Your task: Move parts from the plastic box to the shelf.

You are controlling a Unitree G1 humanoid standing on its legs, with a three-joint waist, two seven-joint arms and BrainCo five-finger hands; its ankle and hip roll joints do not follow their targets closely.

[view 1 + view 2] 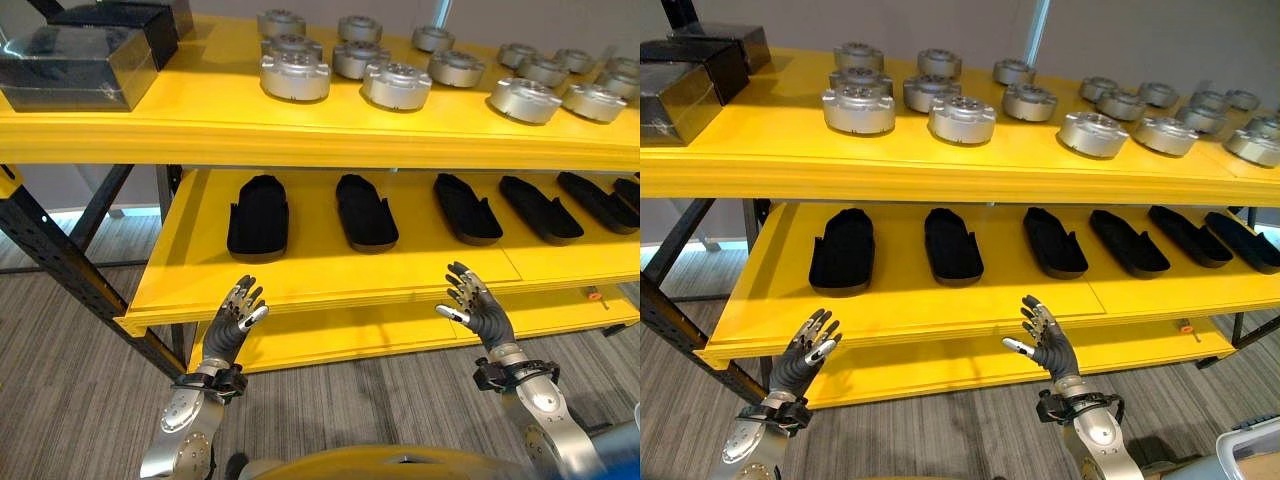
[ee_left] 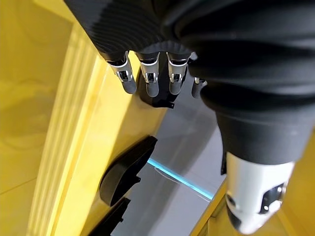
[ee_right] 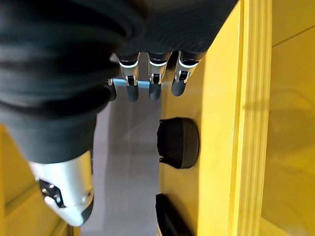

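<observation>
Left eye view: I find my left hand [image 1: 238, 318] and right hand [image 1: 478, 308] raised before the lower shelf [image 1: 300, 285], fingers spread, holding nothing; I judge them between loads. Black parts [image 1: 258, 216] lie in a spaced row there, silver parts [image 1: 294, 75] above. Right eye view: plastic box [image 1: 1255, 445] corner by my right arm. Wrist views: fingers straight, empty.

Count, head views. Round silver metal parts [image 1: 858, 108] on the top shelf [image 1: 940, 170]: about eighteen in sight. Black shoe-shaped trays [image 1: 843, 250] on the middle shelf [image 1: 900, 300]: six. Dark boxes [image 1: 78, 65] at the top shelf's left end: three. Robot hands: two.
</observation>
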